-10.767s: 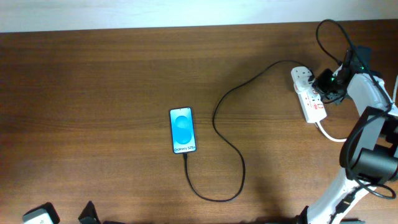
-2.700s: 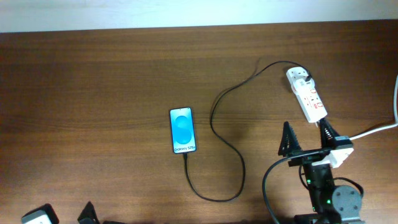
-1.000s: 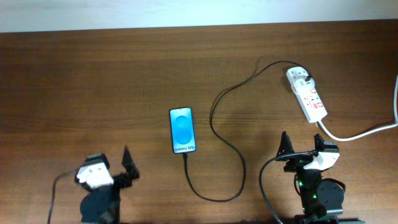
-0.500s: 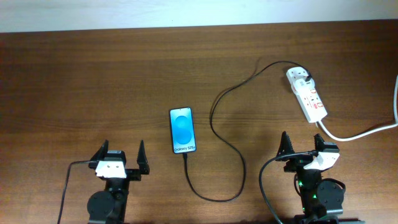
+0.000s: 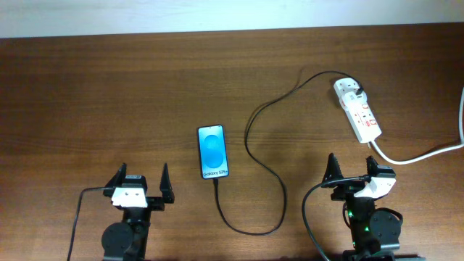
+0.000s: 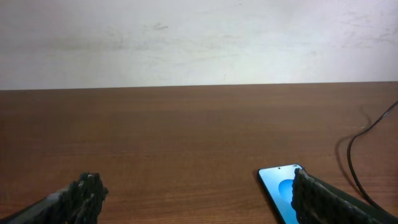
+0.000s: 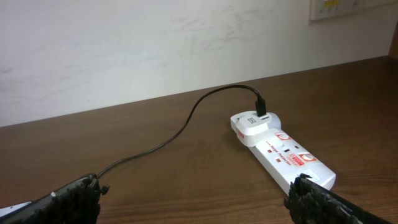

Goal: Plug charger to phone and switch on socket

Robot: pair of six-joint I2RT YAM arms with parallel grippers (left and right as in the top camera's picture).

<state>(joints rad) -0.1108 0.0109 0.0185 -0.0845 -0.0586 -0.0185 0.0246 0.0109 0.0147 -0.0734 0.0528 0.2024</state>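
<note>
Overhead, the phone (image 5: 212,151) is seen lying flat and screen up on the wooden table (image 5: 109,87). It is ahead of the left gripper (image 5: 143,174), a little to its right and apart from it. The left gripper's jaws are spread wide, with nothing between them. The right gripper (image 5: 351,163) is also spread wide and empty, and the socket (image 5: 357,110) lies ahead of it, well apart. The charger (image 5: 250,145) is looped from the phone's near edge to the socket's far end.

From the left wrist, the phone (image 6: 280,185) is partly hidden behind the right-hand finger (image 6: 320,198).

From the right wrist, the socket (image 7: 283,152) is seen ahead of the wide jaws, nearer the right side. The charger (image 7: 256,121) is plugged in at its far end.
</note>
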